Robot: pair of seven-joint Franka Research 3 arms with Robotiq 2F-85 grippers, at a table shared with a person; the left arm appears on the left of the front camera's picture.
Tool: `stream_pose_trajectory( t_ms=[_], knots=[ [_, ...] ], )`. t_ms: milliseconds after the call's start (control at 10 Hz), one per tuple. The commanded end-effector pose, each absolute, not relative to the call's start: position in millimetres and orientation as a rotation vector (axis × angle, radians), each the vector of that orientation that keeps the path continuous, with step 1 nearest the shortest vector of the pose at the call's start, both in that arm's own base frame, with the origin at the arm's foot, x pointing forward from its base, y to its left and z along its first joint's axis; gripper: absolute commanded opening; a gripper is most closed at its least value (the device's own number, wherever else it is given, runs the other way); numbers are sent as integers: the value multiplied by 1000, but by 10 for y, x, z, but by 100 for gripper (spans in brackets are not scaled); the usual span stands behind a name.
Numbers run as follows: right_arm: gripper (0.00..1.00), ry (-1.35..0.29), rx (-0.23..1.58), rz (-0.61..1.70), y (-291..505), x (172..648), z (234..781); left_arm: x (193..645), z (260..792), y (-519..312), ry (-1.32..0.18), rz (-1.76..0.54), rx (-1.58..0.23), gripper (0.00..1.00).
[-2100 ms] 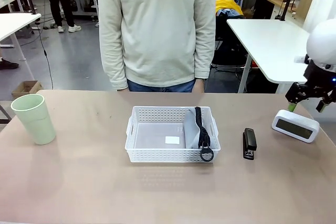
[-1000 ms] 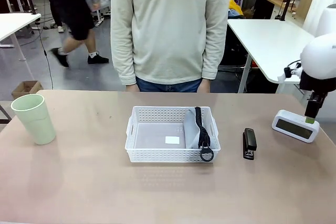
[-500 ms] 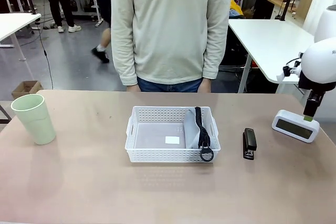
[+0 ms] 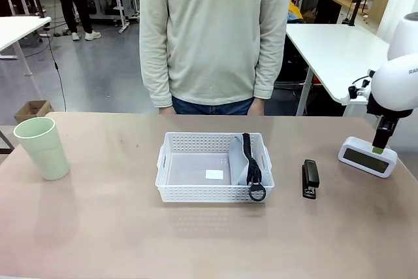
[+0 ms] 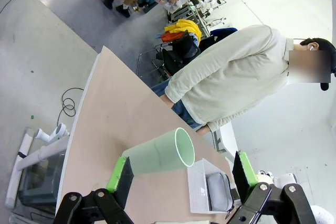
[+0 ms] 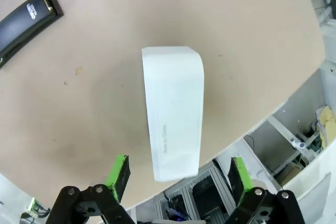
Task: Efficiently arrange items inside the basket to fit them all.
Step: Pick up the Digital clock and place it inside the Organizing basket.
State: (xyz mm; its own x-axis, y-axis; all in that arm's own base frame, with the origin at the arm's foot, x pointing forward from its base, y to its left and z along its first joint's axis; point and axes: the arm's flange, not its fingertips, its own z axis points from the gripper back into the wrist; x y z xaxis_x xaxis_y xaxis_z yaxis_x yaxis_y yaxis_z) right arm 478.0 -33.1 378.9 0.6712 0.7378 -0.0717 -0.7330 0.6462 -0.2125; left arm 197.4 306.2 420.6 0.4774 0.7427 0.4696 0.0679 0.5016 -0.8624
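right tool [image 6: 178, 169]: wide, over box [image 6: 173, 108]
left tool [image 5: 181, 169]: wide, holding nothing
basket [image 4: 209, 193]: pouch [image 4: 240, 161] at right end
stapler [image 4: 310, 179]: on worktop [image 4: 98, 227], right of basket
cup [image 4: 42, 148]: worktop, far left

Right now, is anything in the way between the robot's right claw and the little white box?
No, nothing visible. The right gripper hangs open above the small white box, with only air between them. The black stapler lies off to the side.
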Motion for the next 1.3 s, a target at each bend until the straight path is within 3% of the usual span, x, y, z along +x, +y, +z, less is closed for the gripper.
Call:
stream_pose_trajectory(
  t_ms=[0,500,1200],
  knots=[
    [100,-78,-159,872,-450,4830,3584,1993,4193,3059,-1039,485,-975,100],
    [100,-133,-91,894,-538,4928,3276,1993,4193,3059,-1039,485,-975,100],
    [100,-80,-37,925,-566,4975,3227,1993,4193,3059,-1039,485,-975,100]
  ],
)
